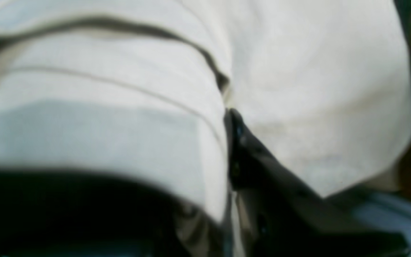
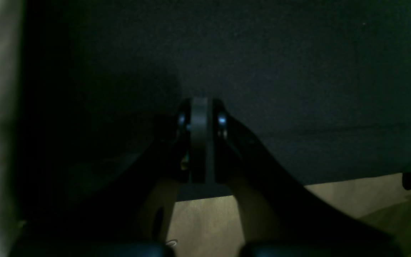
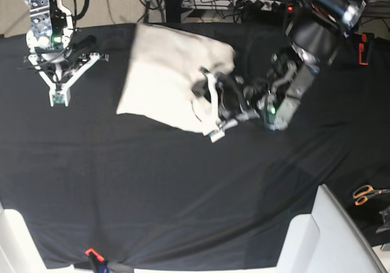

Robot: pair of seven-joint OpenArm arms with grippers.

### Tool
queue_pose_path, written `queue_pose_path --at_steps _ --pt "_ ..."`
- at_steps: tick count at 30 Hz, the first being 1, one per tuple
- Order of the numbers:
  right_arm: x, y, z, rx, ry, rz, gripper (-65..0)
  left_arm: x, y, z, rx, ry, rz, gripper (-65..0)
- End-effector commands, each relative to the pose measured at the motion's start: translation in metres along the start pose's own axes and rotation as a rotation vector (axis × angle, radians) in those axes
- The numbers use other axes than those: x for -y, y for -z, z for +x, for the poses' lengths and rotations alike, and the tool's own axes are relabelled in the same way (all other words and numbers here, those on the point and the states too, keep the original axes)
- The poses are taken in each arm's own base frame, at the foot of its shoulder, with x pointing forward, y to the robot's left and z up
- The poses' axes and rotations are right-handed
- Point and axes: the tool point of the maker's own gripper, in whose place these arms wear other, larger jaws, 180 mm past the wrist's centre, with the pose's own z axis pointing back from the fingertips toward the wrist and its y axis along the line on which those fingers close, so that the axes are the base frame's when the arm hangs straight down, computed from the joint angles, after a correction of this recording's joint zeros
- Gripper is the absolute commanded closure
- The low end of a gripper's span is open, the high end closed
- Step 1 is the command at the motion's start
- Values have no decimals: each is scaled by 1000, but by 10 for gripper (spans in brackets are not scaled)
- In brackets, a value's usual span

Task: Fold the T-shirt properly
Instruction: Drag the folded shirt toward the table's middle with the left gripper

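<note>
The T-shirt [image 3: 164,78] lies partly folded near the worktop [image 3: 152,187] far edge. The left hand [image 3: 214,133] grips its nearer corner. The right hand [image 3: 58,99], closed and empty, sits well apart.

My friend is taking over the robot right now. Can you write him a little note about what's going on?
Left gripper: shut on the T-shirt, pinching cloth at its near right edge.
Right gripper: shut, empty, hanging over the black table cover, off to the shirt's side.
T-shirt: bunched into a rough rectangle toward the table's far side; some folding looks done.
Left to do: finish this fold, let go, smooth and square it up.
</note>
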Motion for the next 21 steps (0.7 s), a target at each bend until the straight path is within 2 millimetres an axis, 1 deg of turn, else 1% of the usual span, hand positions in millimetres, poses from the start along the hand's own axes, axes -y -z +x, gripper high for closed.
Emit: queue_pose_path --at_steps 1,4,6,9,11,13,15,17,18,20,21 --pt "5 -2 9 31 1 -14 -38 -11 -10 17 10 42 30 0" --pt "5 -2 9 31 1 -14 -38 -18 -17 30 -54 145 57 0" --pt "5 -2 9 31 1 -14 -38 -16 -17 40 -122 254 68 0" --pt "5 -2 9 31 1 -14 -38 -10 -16 47 -234 428 84 0" --pt "5 -2 9 31 1 -14 -38 -10 -15 51 -293 537 106 0" --pt "5 -2 9 31 1 -14 -38 -8 -11 61 -317 621 144 0" --pt "5 -2 9 31 1 -14 -38 -14 -9 73 -322 679 229 0" --pt "5 -2 9 31 1 -14 -38 -16 -5 86 -339 783 315 0" --pt "5 -2 9 31 1 -14 -38 -15 -3 92 -343 832 352 0" --pt "5 -2 9 31 1 -14 -38 -8 6 98 -349 920 410 0" --pt "5 -2 9 33 1 -14 -38 -1 10 105 -339 963 430 0"
